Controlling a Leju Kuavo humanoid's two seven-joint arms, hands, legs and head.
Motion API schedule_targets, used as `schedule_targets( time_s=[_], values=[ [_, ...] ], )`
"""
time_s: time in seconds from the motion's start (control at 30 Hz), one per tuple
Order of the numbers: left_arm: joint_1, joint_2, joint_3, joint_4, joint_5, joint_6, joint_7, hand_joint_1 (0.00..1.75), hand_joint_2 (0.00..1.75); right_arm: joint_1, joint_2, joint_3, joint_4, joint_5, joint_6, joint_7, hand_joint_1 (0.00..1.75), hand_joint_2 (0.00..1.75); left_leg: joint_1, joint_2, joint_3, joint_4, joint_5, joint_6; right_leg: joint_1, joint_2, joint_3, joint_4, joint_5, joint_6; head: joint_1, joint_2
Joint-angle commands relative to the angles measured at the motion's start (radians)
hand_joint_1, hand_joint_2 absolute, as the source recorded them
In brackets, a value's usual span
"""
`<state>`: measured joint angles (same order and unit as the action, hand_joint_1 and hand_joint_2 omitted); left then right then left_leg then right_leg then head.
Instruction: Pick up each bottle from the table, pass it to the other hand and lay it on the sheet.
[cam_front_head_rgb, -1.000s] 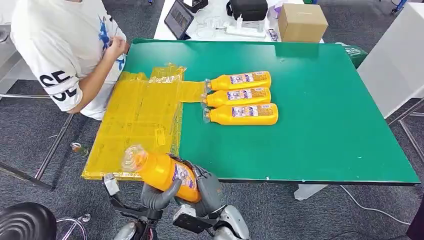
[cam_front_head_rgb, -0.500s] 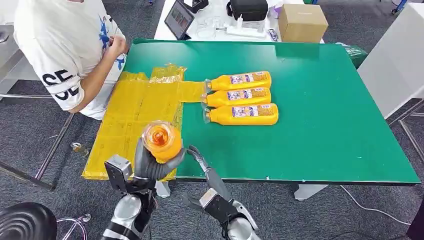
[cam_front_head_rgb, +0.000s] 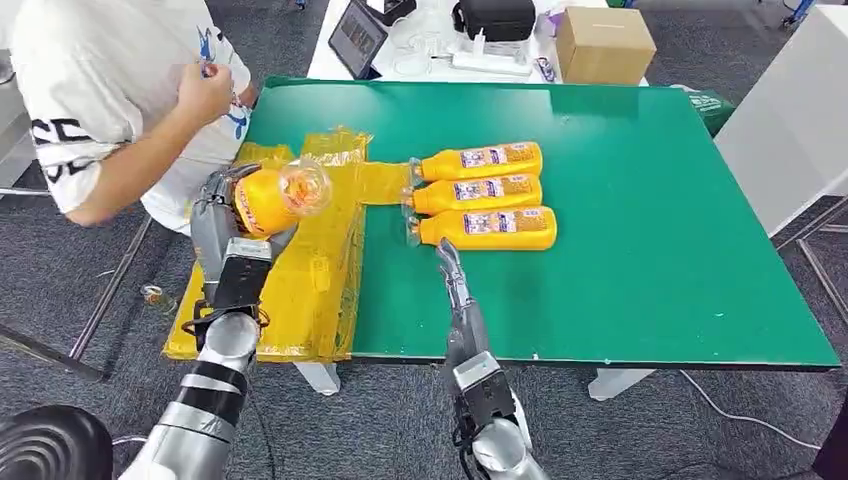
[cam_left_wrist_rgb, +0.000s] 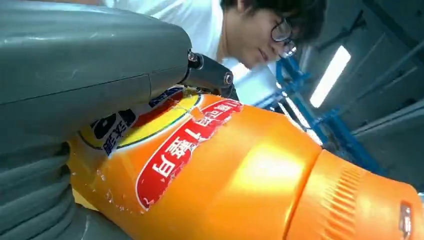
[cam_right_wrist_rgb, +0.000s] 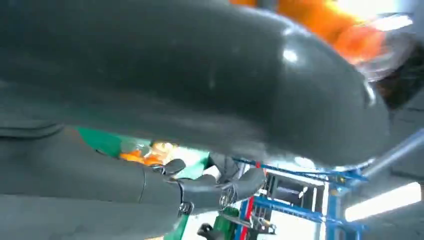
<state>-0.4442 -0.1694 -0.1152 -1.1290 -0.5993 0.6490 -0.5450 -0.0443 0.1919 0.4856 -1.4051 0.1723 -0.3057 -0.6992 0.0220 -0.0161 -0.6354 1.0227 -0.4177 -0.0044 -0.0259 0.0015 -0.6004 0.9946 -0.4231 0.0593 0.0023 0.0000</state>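
Bottle (cam_front_head_rgb: 272, 197) within left fingers (cam_front_head_rgb: 207, 215)

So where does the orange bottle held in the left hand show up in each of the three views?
Head view: the held bottle is gripped by the left hand above the yellow sheet, clear cap toward the table's middle.
Left wrist view: its orange body and red label take up most of the frame, under the hand's grey cover.
Right wrist view: cannot tell; only blurred orange.
Shared landmark: the person in white.
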Motion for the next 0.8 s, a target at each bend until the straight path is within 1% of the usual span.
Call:
schedule_targets(
  time_s=[0.03,0.07,0.1,0.13,0.17,0.2,0.27,0.3,0.37,0.4,0.43,0.5,0.53,0.57,0.63,0.67,0.7,0.77,0.8],
  values=[
    [-0.227,0.115,-0.017,0.624,-0.644,0.040,0.294,1.75,1.75,0.019,0.015,-0.122,-0.171,-0.108,-0.104,0.001,0.00,0.00,0.000,-0.001,0.006,-0.002,-0.001,0.001,0.001,-0.002,0.007,-0.001,-0.001,-0.003,0.001,0.000],
    [-0.238,0.118,-0.010,0.670,-0.651,0.046,0.301,1.75,1.75,0.024,0.020,-0.143,-0.170,-0.127,-0.082,0.001,0.00,0.00,-0.001,-0.002,0.004,-0.001,0.000,0.001,0.000,-0.002,0.005,-0.001,-0.001,-0.002,0.000,0.000],
    [-0.241,0.123,-0.012,0.688,-0.660,0.041,0.303,1.75,1.75,0.024,0.021,-0.150,-0.164,-0.120,-0.083,0.001,0.00,0.00,0.000,0.000,0.006,-0.002,-0.001,0.001,0.001,-0.001,0.007,-0.001,-0.001,-0.003,0.001,0.000],
    [-0.247,0.129,-0.018,0.712,-0.683,0.019,0.326,1.75,1.75,0.023,0.031,-0.166,-0.133,-0.130,-0.073,0.001,0.00,0.00,0.000,0.001,0.005,-0.001,-0.001,0.001,0.001,-0.001,0.005,-0.001,-0.001,-0.003,0.001,0.000],
    [-0.240,0.135,-0.016,0.713,-0.684,-0.013,0.325,1.75,1.75,0.017,0.037,-0.178,-0.117,-0.130,-0.058,0.001,0.00,0.00,0.000,0.003,0.008,-0.002,-0.001,0.002,0.001,0.001,0.007,-0.002,-0.001,-0.004,0.001,0.000],
    [-0.238,0.139,-0.021,0.729,-0.697,-0.044,0.334,1.75,1.75,0.017,0.040,-0.183,-0.109,-0.126,-0.052,0.001,0.00,0.00,0.000,0.002,0.005,-0.002,-0.001,0.001,0.001,0.001,0.005,-0.001,-0.001,-0.003,0.000,0.000],
    [-0.233,0.144,-0.021,0.740,-0.740,-0.062,0.339,1.75,1.75,0.015,0.044,-0.186,-0.103,-0.128,-0.046,0.001,0.00,0.00,0.001,0.005,0.009,-0.002,-0.002,0.002,0.002,0.003,0.008,-0.002,-0.001,-0.005,0.000,0.000],
    [-0.228,0.149,-0.037,0.742,-0.768,-0.063,0.353,1.75,1.75,0.016,0.046,-0.188,-0.100,-0.127,-0.044,0.001,0.00,0.00,0.000,0.003,0.005,-0.001,-0.001,0.001,0.001,0.002,0.004,-0.001,-0.001,-0.003,0.000,0.000],
    [-0.220,0.145,-0.019,0.743,-0.744,-0.085,0.332,1.75,1.75,0.013,0.047,-0.191,-0.085,-0.128,-0.038,0.001,0.00,0.00,0.000,0.003,0.005,-0.001,-0.001,0.001,0.001,0.002,0.004,-0.001,-0.001,-0.003,0.000,0.000],
    [-0.220,0.145,-0.019,0.743,-0.744,-0.085,0.332,1.75,1.75,0.013,0.047,-0.191,-0.085,-0.128,-0.038,0.001,0.00,0.00,0.000,0.002,0.003,-0.001,-0.001,0.001,0.001,0.002,0.003,-0.001,-0.001,-0.002,0.000,0.000],
    [-0.220,0.145,-0.019,0.743,-0.744,-0.085,0.332,1.75,1.75,0.013,0.047,-0.191,-0.085,-0.128,-0.038,0.001,0.00,0.00,0.001,0.004,0.006,-0.001,-0.002,0.002,0.002,0.002,0.005,-0.001,-0.001,-0.003,0.000,0.000],
    [-0.220,0.145,-0.019,0.743,-0.744,-0.085,0.332,1.75,1.75,0.013,0.047,-0.191,-0.085,-0.128,-0.038,0.001,0.00,0.00,0.000,0.002,0.003,-0.001,-0.001,0.001,0.001,0.002,0.003,-0.001,-0.001,-0.002,0.001,0.000],
    [-0.216,0.148,-0.019,0.741,-0.745,-0.096,0.330,1.75,1.75,0.013,0.049,-0.196,-0.077,-0.132,-0.033,0.001,0.00,0.00,0.001,0.004,0.005,0.000,-0.002,0.002,0.002,0.002,0.005,-0.001,-0.001,-0.003,0.001,0.000],
    [-0.216,0.148,-0.019,0.741,-0.745,-0.096,0.330,1.75,1.75,0.013,0.049,-0.196,-0.077,-0.132,-0.033,0.001,0.00,0.00,0.001,0.003,0.004,-0.001,-0.001,0.001,0.002,0.002,0.004,-0.001,-0.001,-0.003,0.000,0.000],
    [-0.208,0.145,0.013,0.736,-0.699,-0.138,0.300,1.75,1.75,0.008,0.053,-0.206,-0.055,-0.132,-0.023,0.001,0.00,0.00,0.001,0.002,0.002,-0.001,-0.001,0.001,0.001,0.001,0.003,-0.001,0.000,-0.002,0.001,0.000],
    [-0.204,0.147,0.026,0.736,-0.681,-0.153,0.289,1.75,1.75,0.008,0.055,-0.206,-0.050,-0.128,-0.022,0.001,0.00,0.00,0.001,0.003,0.008,-0.001,-0.002,0.002,0.003,0.002,0.008,-0.002,-0.001,-0.005,0.001,0.000],
    [-0.204,0.147,0.026,0.736,-0.681,-0.153,0.289,1.75,1.75,0.008,0.055,-0.206,-0.050,-0.128,-0.022,0.001,0.00,0.00,0.001,0.003,0.004,-0.001,-0.001,0.001,0.002,0.002,0.004,-0.001,0.000,-0.003,0.000,0.000],
    [-0.195,0.142,0.045,0.735,-0.654,-0.187,0.277,1.75,1.75,0.006,0.060,-0.206,-0.027,-0.120,-0.020,0.001,0.00,0.00,0.001,0.004,0.006,-0.002,-0.001,0.001,0.002,0.003,0.006,-0.002,0.000,-0.003,0.000,0.000],
    [-0.192,0.136,0.058,0.734,-0.635,-0.209,0.272,1.75,1.75,0.006,0.062,-0.207,-0.023,-0.116,-0.018,0.001,0.00,0.00,0.000,0.003,0.004,-0.001,-0.001,0.001,0.001,0.002,0.005,-0.001,0.000,-0.002,0.001,0.000]
  ],
)
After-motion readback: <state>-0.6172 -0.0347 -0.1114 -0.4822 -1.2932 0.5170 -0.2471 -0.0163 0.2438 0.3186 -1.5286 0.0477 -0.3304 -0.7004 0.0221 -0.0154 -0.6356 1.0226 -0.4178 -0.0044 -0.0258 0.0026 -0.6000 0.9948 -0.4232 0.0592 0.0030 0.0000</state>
